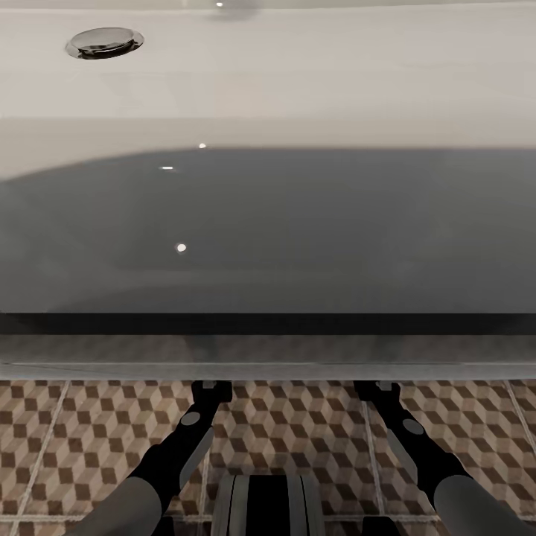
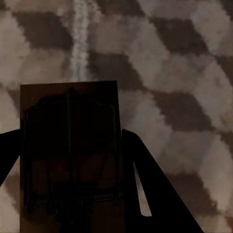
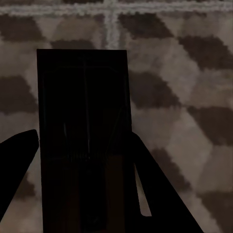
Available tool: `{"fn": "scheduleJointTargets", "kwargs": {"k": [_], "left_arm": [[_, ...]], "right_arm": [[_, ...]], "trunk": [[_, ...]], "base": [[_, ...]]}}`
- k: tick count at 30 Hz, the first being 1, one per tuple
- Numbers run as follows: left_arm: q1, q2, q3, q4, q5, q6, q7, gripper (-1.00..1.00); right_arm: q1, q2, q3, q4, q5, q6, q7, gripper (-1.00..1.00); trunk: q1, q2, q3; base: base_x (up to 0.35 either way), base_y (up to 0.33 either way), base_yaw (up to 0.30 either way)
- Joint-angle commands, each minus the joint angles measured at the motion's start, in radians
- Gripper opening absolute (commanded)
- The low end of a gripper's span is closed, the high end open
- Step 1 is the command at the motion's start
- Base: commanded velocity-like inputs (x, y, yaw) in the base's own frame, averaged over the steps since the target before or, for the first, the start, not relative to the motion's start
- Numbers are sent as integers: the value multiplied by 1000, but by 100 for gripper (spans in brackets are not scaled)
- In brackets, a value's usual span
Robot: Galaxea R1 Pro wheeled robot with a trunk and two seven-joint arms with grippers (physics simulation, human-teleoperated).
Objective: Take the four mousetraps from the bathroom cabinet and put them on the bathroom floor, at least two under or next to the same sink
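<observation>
The left gripper [image 2: 73, 160] is clamped on a mousetrap [image 2: 70, 145], and the right gripper [image 3: 82, 160] grips a second mousetrap [image 3: 82, 131], each board between the fingers with patterned floor [image 1: 89, 447] tiles beyond. Ahead of both arms stands a white sink [image 1: 298, 74] with a chrome drain [image 1: 104, 42].

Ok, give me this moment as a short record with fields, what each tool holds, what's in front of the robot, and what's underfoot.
left tool: shut on a mousetrap, held over the floor tiles
right tool: shut on a second mousetrap, also over tiles
ahead: white sink with a chrome drain
floor: cube-pattern bathroom floor, pale grout lines
arms: both low, reaching forward in the head view
</observation>
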Motion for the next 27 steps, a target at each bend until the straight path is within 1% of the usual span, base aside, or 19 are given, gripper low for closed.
{"fn": "scheduleJointTargets", "kwargs": {"k": [1, 27], "left_arm": [[0, 0, 0, 0, -3, 1, 2, -100], [0, 0, 0, 1, -3, 1, 6, -100]], "right_arm": [[0, 0, 0, 0, 0, 0, -1, -100], [0, 0, 4, 2, 0, 0, -2, -100]], "trunk": [[0, 0, 0], [0, 0, 0]], "base": [[0, 0, 0], [0, 0, 0]]}}
